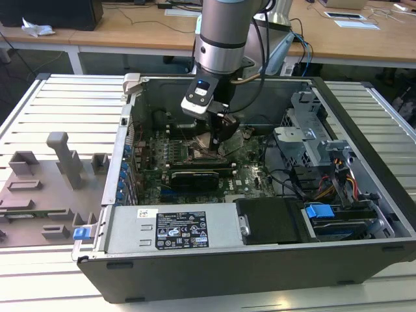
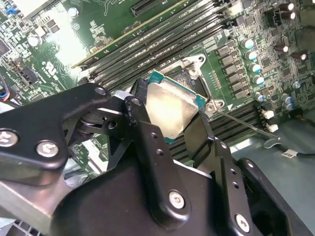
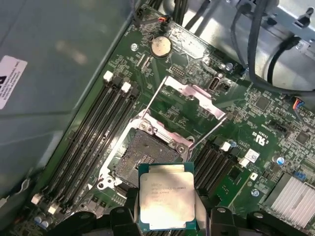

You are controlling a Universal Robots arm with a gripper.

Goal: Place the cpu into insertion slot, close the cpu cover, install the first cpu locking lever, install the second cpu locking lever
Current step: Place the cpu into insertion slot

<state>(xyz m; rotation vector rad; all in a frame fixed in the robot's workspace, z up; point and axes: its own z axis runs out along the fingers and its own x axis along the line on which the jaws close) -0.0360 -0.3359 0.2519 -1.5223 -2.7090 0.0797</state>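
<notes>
My gripper [image 1: 220,135] hangs inside the open computer case, just above the green motherboard [image 1: 250,175]. Its black fingers [image 2: 140,113] are shut on the cpu [image 3: 166,196], a flat silver square with a green edge, also seen in the second wrist view [image 2: 171,109]. The cpu sits slightly tilted, just off one side of the insertion slot [image 3: 147,152], above the board. The slot's dark pin field lies bare. The cpu cover [image 3: 194,95] stands swung open beyond the slot. Two thin wire levers [image 3: 212,129] are raised beside it.
Long black memory slots [image 3: 101,128] run along both sides of the socket. Cable bundles [image 3: 256,44] and a drive cage [image 1: 312,140] crowd one side of the case, and the power supply [image 1: 175,229] lies at the front. A grey fixture tray [image 1: 45,188] sits on the exterior view's left.
</notes>
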